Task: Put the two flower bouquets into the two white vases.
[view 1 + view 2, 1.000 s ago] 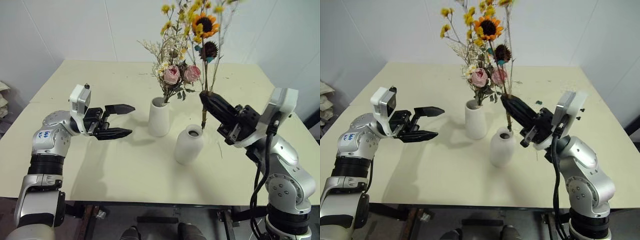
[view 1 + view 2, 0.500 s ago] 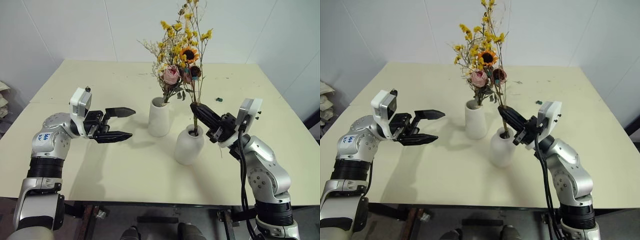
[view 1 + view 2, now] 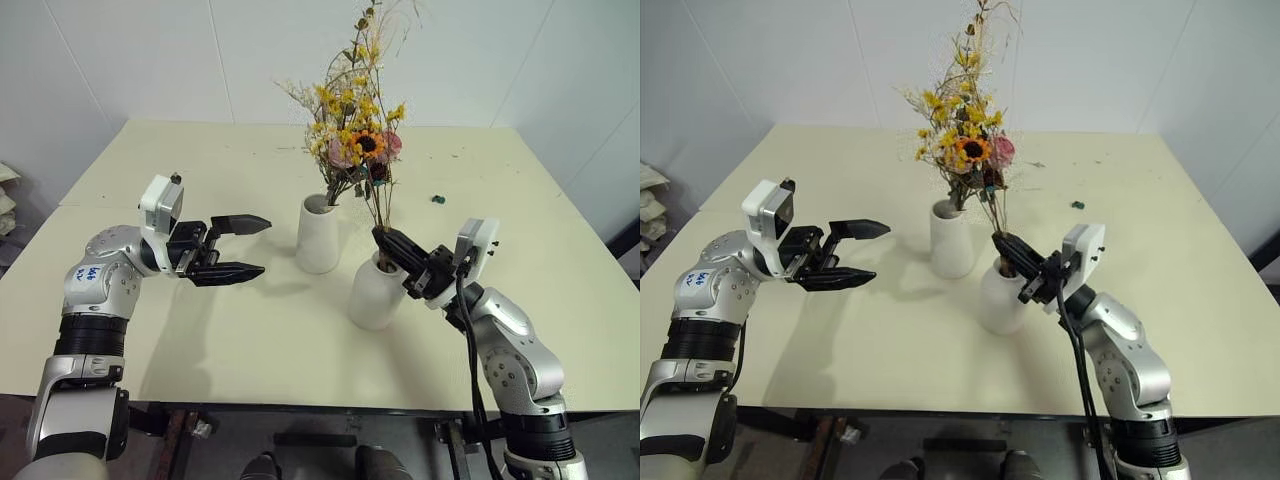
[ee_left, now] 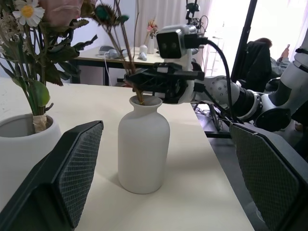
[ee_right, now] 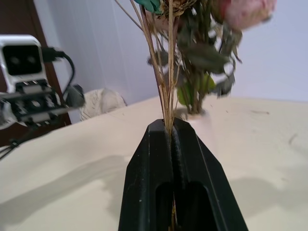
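My right gripper [image 3: 381, 237] is shut on the thin stems of the slim yellow-orange bouquet [image 3: 366, 140], just above the mouth of the squat white vase [image 3: 377, 293]. The stems' lower ends reach down into the neck. The taller white vase [image 3: 318, 233] stands just behind and to the left, with the pink rose bouquet [image 3: 332, 176] upright in it. My left gripper [image 3: 262, 245] hovers open to the left of both vases, pointing at them, with nothing between its fingers [image 4: 72, 168]. In the right wrist view the black fingers [image 5: 159, 159] are pressed together around the stems [image 5: 166, 86].
Both vases stand near the middle of the cream table [image 3: 190, 160], close together. A small dark scrap [image 3: 436, 199] lies behind my right arm. White walls close off the far side. The table's front edge runs below both arms.
My right gripper has come down and forward with the yellow-orange bouquet, bringing its stems from above the squat vase into its mouth. The left arm has stayed still.
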Action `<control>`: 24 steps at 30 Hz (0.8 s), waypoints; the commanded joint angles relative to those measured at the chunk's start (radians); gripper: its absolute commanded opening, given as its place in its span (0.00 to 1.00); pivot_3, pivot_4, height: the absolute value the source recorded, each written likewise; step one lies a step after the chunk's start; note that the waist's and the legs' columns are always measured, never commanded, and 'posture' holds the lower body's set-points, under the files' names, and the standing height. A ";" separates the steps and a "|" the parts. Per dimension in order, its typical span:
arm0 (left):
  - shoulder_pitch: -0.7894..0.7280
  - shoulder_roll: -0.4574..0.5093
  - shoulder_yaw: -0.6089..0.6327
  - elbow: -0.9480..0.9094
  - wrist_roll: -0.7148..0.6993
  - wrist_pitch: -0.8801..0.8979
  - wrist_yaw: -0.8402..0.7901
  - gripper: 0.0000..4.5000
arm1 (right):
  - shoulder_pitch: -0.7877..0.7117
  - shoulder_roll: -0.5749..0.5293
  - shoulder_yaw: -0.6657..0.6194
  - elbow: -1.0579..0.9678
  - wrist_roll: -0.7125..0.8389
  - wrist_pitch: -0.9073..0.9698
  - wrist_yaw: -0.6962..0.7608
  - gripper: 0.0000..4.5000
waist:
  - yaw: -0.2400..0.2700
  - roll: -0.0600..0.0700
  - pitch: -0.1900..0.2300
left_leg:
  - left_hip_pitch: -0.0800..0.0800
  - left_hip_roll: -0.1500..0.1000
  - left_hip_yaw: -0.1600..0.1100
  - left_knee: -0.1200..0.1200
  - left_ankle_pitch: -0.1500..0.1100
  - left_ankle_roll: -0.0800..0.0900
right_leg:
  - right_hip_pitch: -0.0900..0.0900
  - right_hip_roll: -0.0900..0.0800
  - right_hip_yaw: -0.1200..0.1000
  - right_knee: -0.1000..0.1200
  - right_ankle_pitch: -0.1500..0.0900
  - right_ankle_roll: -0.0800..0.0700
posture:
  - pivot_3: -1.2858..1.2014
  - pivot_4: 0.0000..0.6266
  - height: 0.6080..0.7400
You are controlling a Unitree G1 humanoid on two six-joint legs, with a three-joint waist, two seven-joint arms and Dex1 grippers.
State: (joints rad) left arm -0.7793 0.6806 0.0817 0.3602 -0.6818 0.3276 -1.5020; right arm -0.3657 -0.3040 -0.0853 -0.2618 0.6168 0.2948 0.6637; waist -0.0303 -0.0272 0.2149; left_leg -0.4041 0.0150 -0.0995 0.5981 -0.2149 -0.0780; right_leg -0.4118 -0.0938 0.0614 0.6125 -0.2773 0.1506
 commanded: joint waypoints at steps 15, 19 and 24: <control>-0.035 -0.013 0.016 0.002 -0.004 -0.021 -0.077 1.00 | 0.067 -0.105 -0.076 -0.173 0.067 0.050 -0.003 0.95 | 0.001 0.000 0.000 | 0.000 0.000 0.000 0.000 0.000 0.000 | 0.000 0.000 0.000 0.000 0.000 0.000 | 0.52 0.24 1.00; -0.043 -0.020 0.013 0.015 0.000 -0.027 -0.081 1.00 | 0.119 -0.178 -0.124 -0.246 0.109 0.098 -0.001 1.00 | 0.002 0.000 0.000 | 0.000 0.000 0.000 0.000 0.000 0.000 | 0.000 0.000 0.000 0.000 0.000 0.000 | 0.52 0.24 1.00; -0.056 -0.030 0.007 0.034 0.007 -0.036 -0.087 1.00 | 0.183 -0.294 -0.200 -0.304 0.147 0.147 0.016 1.00 | 0.003 0.000 0.000 | 0.000 0.000 0.000 0.000 0.000 0.000 | 0.001 0.000 0.000 -0.001 0.000 0.000 | 0.52 0.24 1.00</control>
State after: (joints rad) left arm -0.8137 0.6460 0.0785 0.4017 -0.6763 0.3054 -1.5019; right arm -0.1955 -0.5675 -0.2379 -0.5140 0.7386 0.4312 0.6659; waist -0.0274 -0.0273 0.2149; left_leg -0.4042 0.0148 -0.0994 0.5983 -0.2149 -0.0780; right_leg -0.4113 -0.0940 0.0613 0.6114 -0.2774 0.1505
